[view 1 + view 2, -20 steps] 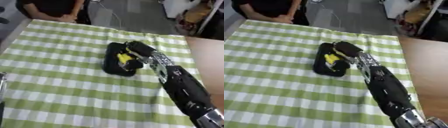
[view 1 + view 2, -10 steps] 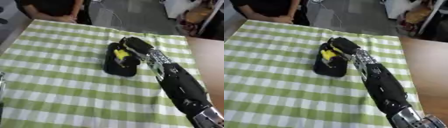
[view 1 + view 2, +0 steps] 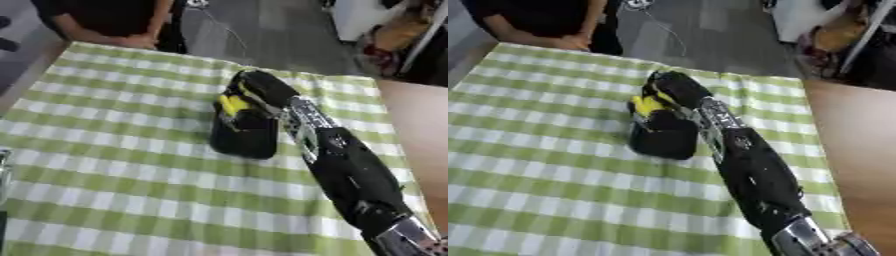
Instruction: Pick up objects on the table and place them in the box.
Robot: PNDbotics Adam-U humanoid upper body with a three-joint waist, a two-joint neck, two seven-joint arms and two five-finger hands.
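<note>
The yellow object (image 3: 231, 105) is at the far end of the black box (image 3: 245, 131), which lies on the green-and-white checked tablecloth (image 3: 105, 165), a little right of the middle of the table. The right hand (image 3: 261, 86) is just over that far end, with the yellow piece directly under it on its left side. The fingers are curled around the piece; the hand is one dark shape against the dark box.

Compared with one second ago, the hand has moved toward the far end of the box, and the yellow piece moved together with it, from the middle of the box to the far rim. For me this means the piece is travelling with the hand. It looks inside the box or on its edge, so I judge this placing as near the end but not surely finished.

The left hand does not show in either view. I see no other loose objects on the cloth. A person in dark clothes (image 3: 105, 22) stands at the far edge, hands near the table corner, not touching anything. The black forearm (image 3: 346, 165) crosses the right side and hides part of the box's right wall.
</note>
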